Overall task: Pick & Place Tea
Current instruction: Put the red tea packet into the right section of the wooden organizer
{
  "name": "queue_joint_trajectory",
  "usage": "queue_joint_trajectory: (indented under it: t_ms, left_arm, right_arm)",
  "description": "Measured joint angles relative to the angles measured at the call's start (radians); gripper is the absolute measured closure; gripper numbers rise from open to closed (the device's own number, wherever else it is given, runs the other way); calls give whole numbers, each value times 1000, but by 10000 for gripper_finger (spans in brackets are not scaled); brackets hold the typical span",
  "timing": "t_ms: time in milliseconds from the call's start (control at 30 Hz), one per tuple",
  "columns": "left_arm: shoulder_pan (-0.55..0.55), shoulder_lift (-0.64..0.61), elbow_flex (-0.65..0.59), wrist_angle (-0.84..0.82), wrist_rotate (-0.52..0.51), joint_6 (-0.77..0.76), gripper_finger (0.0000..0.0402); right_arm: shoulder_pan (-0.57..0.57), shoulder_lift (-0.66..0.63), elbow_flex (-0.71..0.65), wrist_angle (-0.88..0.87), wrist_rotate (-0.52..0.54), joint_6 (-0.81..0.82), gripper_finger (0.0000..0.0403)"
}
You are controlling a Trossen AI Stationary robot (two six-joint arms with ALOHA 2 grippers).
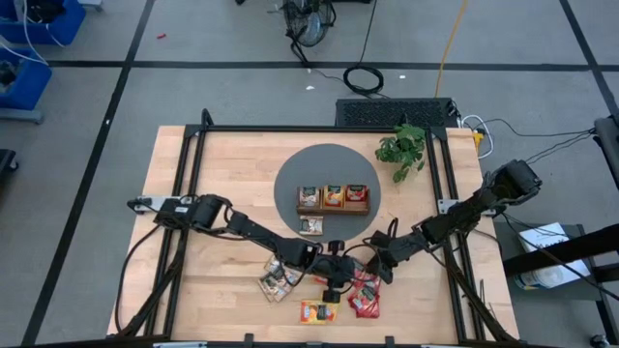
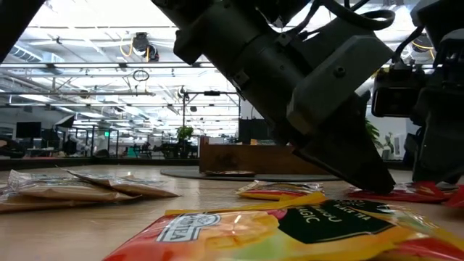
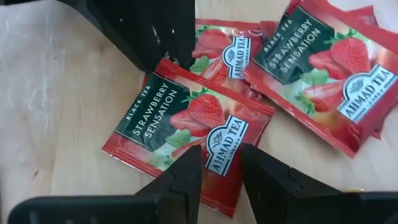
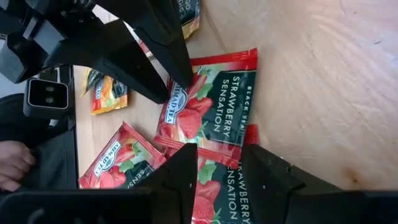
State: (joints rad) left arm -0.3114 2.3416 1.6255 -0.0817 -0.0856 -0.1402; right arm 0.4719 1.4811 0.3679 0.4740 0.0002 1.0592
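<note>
A grey floor [image 1: 222,92] crossed by dark lines surrounded the wooden table [image 1: 222,174]; blue bins [image 1: 24,43] sat at ten o'clock, and ceiling lights [image 2: 87,43] lit the hall.

desk [image 1: 222,193]: pale wood, matt, grained | tea sachets [image 3: 186,124]: glossy crinkled foil | tray [image 1: 334,206]: brown wood | fingers [image 3: 180,180]: black matt plastic

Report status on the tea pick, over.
Both grippers low over the red strawberry sachets, left gripper and right gripper fingers parted, nothing held. Wooden tray holds three sachets. Grippers crowd each other.
</note>
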Motion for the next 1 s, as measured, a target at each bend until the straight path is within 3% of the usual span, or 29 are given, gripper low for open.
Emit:
queue_joint_trajectory:
  t_ms: [467, 833, 1000]
  left_arm:
    - [10, 14, 0, 53, 10, 5, 287]
    - [10, 15, -1, 55, 10, 4, 287]
    - [11, 15, -1, 63, 7, 17, 287]
  right_arm:
    - [-1, 3, -2, -18, 30, -61, 309]
    - [-2, 3, -3, -24, 27, -99, 397]
    - [-2, 3, -3, -24, 24, -114, 397]
